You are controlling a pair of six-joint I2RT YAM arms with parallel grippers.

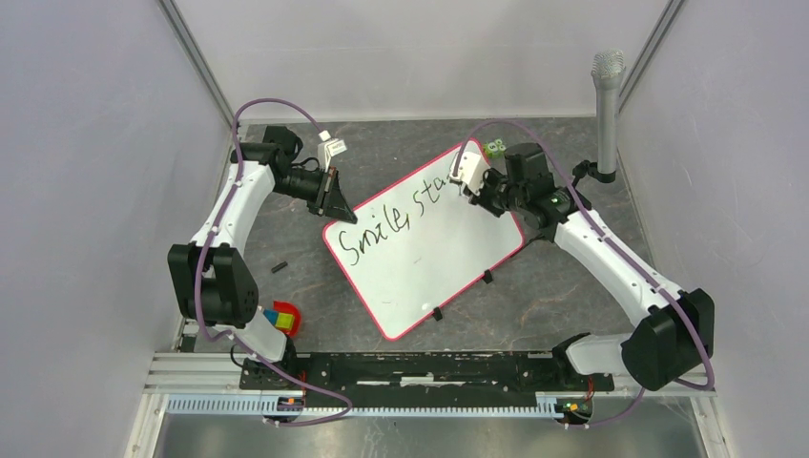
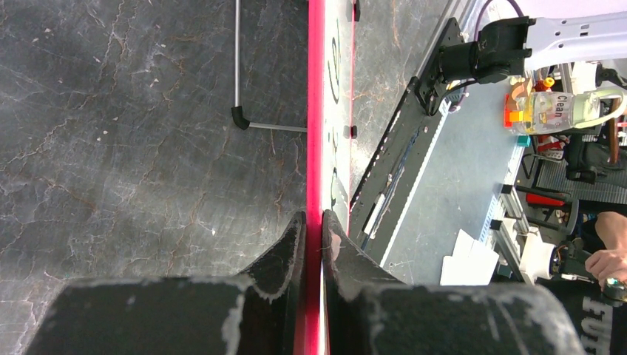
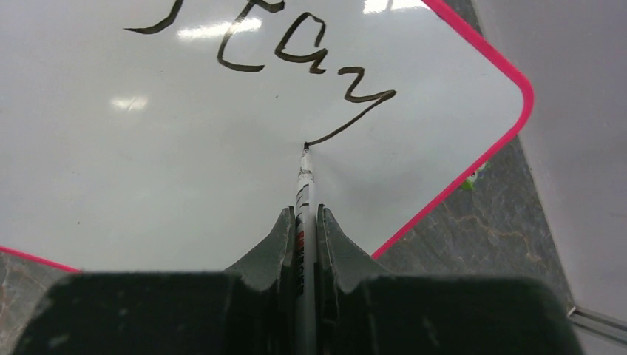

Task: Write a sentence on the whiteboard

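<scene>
The whiteboard (image 1: 420, 258) lies tilted on the dark table, white with a red-pink frame and small black feet on its near right edge. The sentence (image 1: 396, 218) reads "Smile, stay" in black script; in the right wrist view the word "stay" (image 3: 296, 55) ends in a long tail. My left gripper (image 1: 341, 212) is shut on the board's left corner, its jaws pinching the pink frame (image 2: 316, 148) edge-on. My right gripper (image 3: 305, 218) is shut on a white marker (image 3: 304, 185), its tip touching the board at the end of the y's tail.
A grey microphone on a stand (image 1: 607, 105) rises at the back right. A small green object (image 1: 494, 149) lies behind the board. A small black cap (image 1: 279, 267) lies left of the board. Coloured blocks (image 1: 282, 319) sit by the left arm's base.
</scene>
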